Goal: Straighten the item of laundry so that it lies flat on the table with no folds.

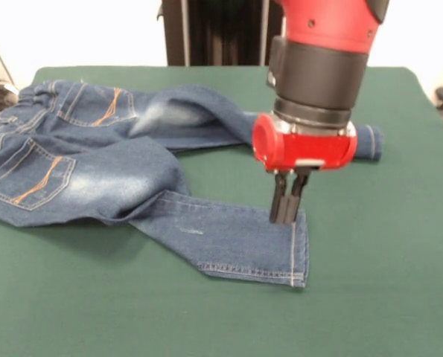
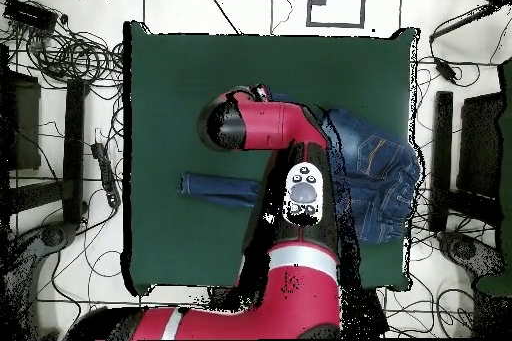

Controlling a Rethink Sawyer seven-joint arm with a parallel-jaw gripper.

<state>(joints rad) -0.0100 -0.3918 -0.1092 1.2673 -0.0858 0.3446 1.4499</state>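
Your claw (image 1: 288, 210) moves at a tilt above the jeans (image 1: 94, 175), its two dark fingers pressed close together with their tips in the air over the denim of the nearer leg, just beside that leg's hem. You cannot tell from the front view whether cloth is caught between the tips. In the overhead view the arm (image 2: 290, 147) covers the claw, so you get nothing more from there.

The jeans lie on the green surface (image 1: 385, 282), still rumpled. From the claw, the nearer leg runs back toward the seat, where the denim bunches in a raised fold. The other leg stretches out behind the claw, its cuff showing past the red wrist. The waistband end, with the back pockets and orange stitching, lies well away from the claw, at the surface's edge.

In the overhead view one leg (image 2: 220, 189) reaches out flat from under the arm while the seat and waistband sit near the surface's side edge.
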